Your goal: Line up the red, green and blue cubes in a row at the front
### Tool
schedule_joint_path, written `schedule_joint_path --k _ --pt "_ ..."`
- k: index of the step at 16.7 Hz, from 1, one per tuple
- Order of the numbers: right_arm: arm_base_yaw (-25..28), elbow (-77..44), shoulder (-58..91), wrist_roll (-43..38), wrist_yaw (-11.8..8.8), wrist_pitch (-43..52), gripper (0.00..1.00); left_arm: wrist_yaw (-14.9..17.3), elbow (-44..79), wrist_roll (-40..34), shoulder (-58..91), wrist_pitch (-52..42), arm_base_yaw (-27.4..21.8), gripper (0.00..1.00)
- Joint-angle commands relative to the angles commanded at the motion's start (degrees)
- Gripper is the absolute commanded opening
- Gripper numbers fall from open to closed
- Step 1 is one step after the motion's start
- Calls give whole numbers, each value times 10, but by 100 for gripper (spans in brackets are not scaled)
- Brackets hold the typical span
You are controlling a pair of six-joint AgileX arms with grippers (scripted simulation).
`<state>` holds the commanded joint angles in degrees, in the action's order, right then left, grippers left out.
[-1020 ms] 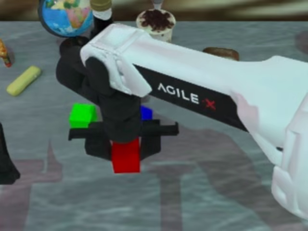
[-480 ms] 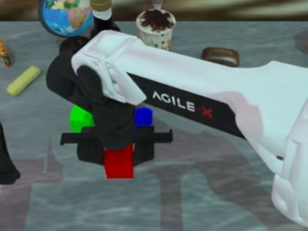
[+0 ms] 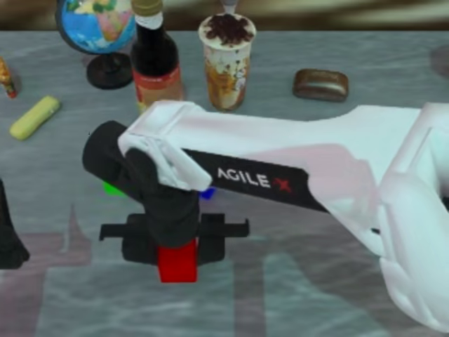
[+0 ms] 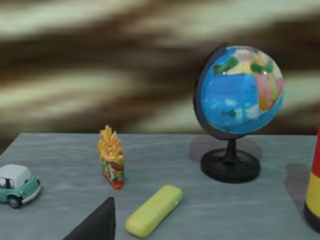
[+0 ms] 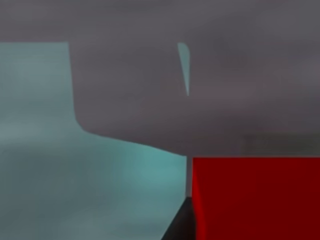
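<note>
Three cubes are present, one of each colour. The red cube (image 3: 177, 262) is pinched in the right hand (image 3: 175, 242), toward the front of the tabletop (image 3: 316, 288), left of centre; the right wrist view shows its red face (image 5: 255, 197) close up against a dark finger (image 5: 180, 225). The green cube (image 3: 110, 188) and the blue cube (image 3: 207, 192) each show only as a sliver behind the right arm (image 3: 280, 175), the green one nearer the left edge, the blue one to its right; both sit farther back than the red cube.

The left arm (image 3: 8, 239) stands parked at the left edge. Whether its hand is spread or pressed together cannot be told; only one dark tip (image 4: 95, 225) shows in the left wrist view.

Other items, one of each:
- globe (image 3: 96, 24) at the back left corner, on a black stand
- dark bottle (image 3: 154, 60) with a red label, just right of the globe
- cup of iced dessert drink (image 3: 226, 60), right of the bottle
- brown bread-like block (image 3: 320, 84), toward the back right
- yellow capsule-shaped bar (image 3: 35, 116) near the left edge
- small orange-topped figurine (image 3: 6, 78) at the left edge
- small green toy car (image 4: 17, 184), seen in the left wrist view only
</note>
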<state>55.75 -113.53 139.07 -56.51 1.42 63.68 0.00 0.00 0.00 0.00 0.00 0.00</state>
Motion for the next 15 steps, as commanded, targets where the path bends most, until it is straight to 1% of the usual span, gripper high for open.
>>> schedule_joint_path --k 3,15 --pt "0 1 0 0 0 -1 0 0 0 0 0 0 0 100" --pt "0 1 0 0 0 -1 90 0 0 0 0 0 0 100"
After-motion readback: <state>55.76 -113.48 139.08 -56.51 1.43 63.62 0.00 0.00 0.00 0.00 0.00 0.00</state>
